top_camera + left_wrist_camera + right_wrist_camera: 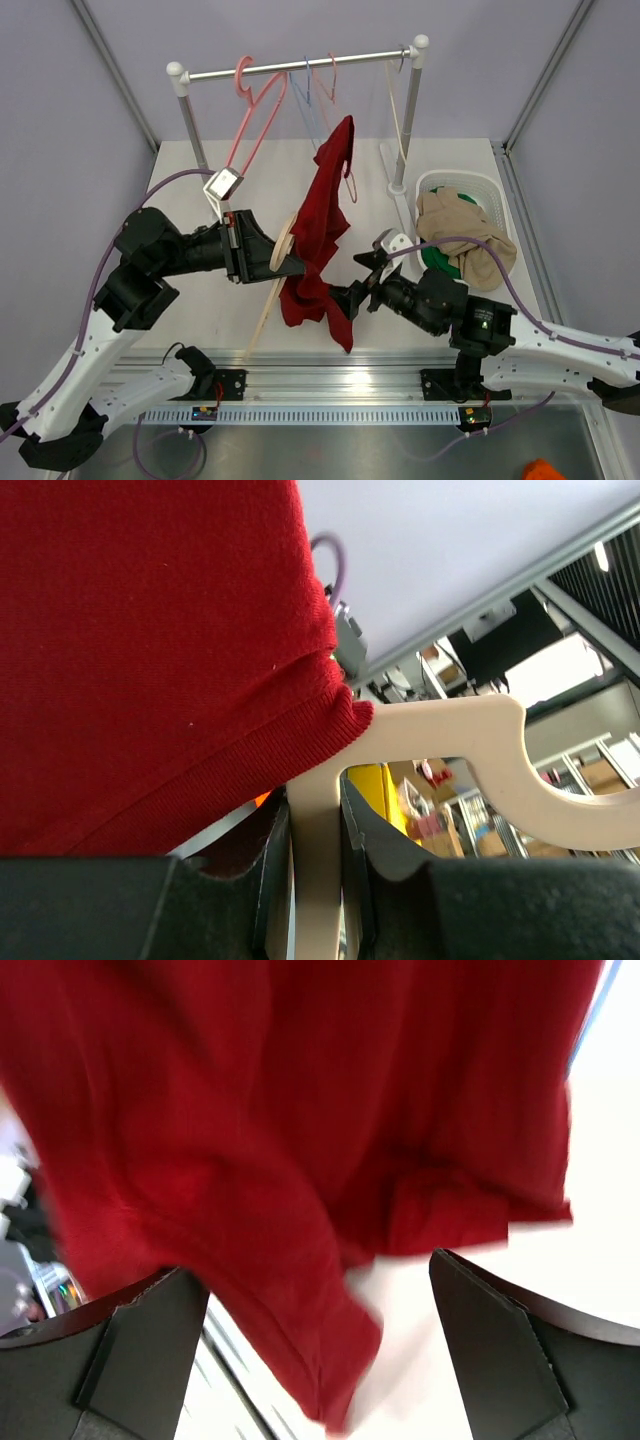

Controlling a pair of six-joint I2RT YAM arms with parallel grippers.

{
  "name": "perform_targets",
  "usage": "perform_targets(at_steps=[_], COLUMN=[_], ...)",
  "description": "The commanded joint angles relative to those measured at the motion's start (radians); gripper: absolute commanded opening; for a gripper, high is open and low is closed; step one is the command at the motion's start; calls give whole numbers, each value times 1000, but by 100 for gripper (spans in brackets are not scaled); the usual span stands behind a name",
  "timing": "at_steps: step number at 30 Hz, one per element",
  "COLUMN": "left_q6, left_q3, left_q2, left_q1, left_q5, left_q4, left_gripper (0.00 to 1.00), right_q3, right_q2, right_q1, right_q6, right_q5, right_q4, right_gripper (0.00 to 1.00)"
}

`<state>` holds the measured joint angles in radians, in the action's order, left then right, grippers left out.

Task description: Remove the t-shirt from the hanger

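1. left gripper [291, 266], high over the table [190, 185]: jaws closed tight on the neck of the pale wooden hanger [480, 730], just below its hook; the wrist view shows a finger [268, 880] pressed to each side of the wood
2. right gripper [362, 290], just right of the cloth: jaws spread wide with nothing held; its wrist view shows both fingers [150, 1350] well apart and blurred red cloth hanging just ahead of them
3. red t-shirt [320, 230]: between the two grippers, draped over the wooden hanger, a ribbed edge lying on the hanger's shoulder beside the hook; its lower end hangs near the table's near edge, its upper end rises toward the rail
4. white basket [440, 180], at the right: holds a beige garment [462, 235]
5. clothes rail [300, 66], at the back: pink hangers [250, 100] hang on it
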<state>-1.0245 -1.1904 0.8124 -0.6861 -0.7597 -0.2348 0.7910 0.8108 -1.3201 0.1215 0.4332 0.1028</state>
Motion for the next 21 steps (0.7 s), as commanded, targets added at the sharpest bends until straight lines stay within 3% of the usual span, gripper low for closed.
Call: perform_targets(at_steps=[1, 5, 6, 12, 15, 18, 21], left_q6=[26, 66, 99, 127, 168, 184, 185], left_q3=[-38, -64, -87, -95, -112, -132, -123], left_q2=[-5, -4, -4, -9, -2, 7, 22], left_q1=[2, 2, 2, 2, 2, 2, 2], left_q5=[-145, -170, -170, -171, -152, -135, -145], left_q4=[52, -16, -40, -72, -118, -143, -143], left_gripper=[0, 0, 0, 0, 0, 0, 0], right_q3=[92, 143, 154, 165, 183, 156, 90], right_q2=[14, 53, 54, 57, 34, -27, -48], right_q1=[94, 203, 223, 252, 268, 266, 269], right_q6=[-88, -91, -88, -63, -75, -56, 0], right_q5=[-223, -456, -585, -711, -839, -823, -650], right_q4=[-61, -63, -54, -77, 1, 12, -132], right_gripper=[99, 99, 99, 99, 99, 100, 99])
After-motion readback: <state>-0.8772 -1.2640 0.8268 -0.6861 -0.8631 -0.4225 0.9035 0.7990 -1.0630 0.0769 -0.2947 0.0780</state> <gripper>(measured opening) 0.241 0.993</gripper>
